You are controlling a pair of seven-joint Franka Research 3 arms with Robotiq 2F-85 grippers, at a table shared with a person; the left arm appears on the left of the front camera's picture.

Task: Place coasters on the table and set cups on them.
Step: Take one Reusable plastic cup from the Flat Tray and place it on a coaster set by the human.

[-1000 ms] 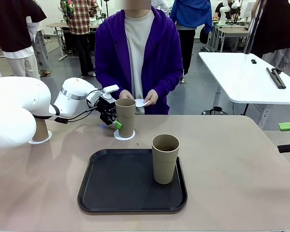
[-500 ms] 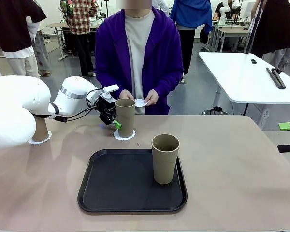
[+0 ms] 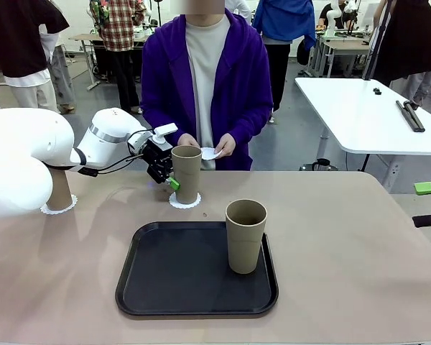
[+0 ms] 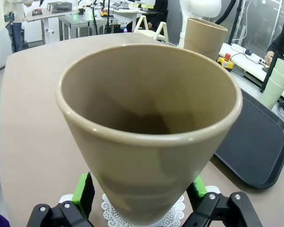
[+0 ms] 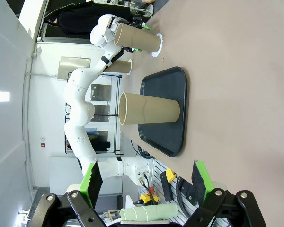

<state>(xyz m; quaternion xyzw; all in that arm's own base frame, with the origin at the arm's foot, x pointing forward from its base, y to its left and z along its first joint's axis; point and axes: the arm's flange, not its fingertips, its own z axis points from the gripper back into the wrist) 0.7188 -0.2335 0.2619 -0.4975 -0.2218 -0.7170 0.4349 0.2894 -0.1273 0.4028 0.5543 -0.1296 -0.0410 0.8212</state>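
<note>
Left arm (image 3: 29, 162) sits slightly higher than a second ago; middle cup (image 3: 187, 175) is unmoved on its doily coaster (image 3: 184, 202), at the far side of the counter (image 3: 345, 251).

Left claw (image 4: 139, 191): green pads flank the middle cup's lower wall, one on each side; they are wide open, not holding it.

Right claw (image 5: 146, 172): spread wide, grasping nothing, held clear at the counter's edge.

Far-left cup (image 3: 59, 194): upright on its own coaster (image 3: 59, 208), partly behind the left arm; judged done.

Last cup (image 3: 246, 236): upright on the black tray (image 3: 172, 287), no coaster under it; judged still waiting.

Person's hand (image 3: 224, 146): holds a spare doily (image 3: 210, 152) just beyond the counter's far edge, likely meant for the last cup.
</note>
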